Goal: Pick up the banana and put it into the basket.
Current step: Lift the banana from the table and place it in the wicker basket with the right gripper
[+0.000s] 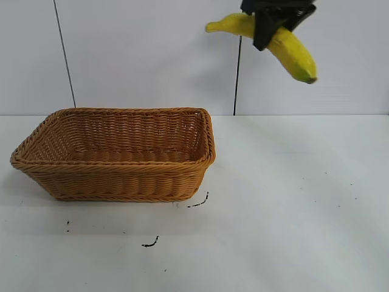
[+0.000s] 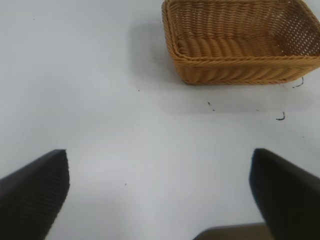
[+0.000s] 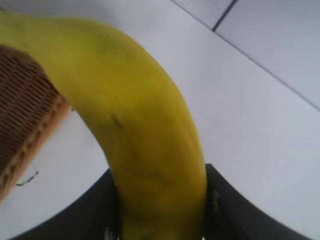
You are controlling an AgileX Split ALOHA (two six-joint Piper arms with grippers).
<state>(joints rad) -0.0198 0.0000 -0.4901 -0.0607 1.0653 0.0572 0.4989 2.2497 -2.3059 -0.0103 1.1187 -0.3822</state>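
Note:
High in the air at the top right of the exterior view hangs the yellow banana [image 1: 292, 52], its greenish tip pointing down to the right. My right gripper [image 1: 271, 27] is shut on its middle; in the right wrist view the banana [image 3: 140, 130] fills the gap between the black fingers [image 3: 227, 210]. The tan wicker basket [image 1: 121, 182] stands on the white table, below and to the left of the banana, with nothing in it. In the left wrist view the basket [image 2: 240, 70] is seen far off, and my left gripper [image 2: 160, 190] stands open over bare table.
A white table [image 1: 292, 207] with a few small dark marks [image 1: 150, 243] in front of the basket. A white wall with two thin dark cables [image 1: 64, 55] rises behind it. A corner of the basket [image 3: 20, 115] shows in the right wrist view.

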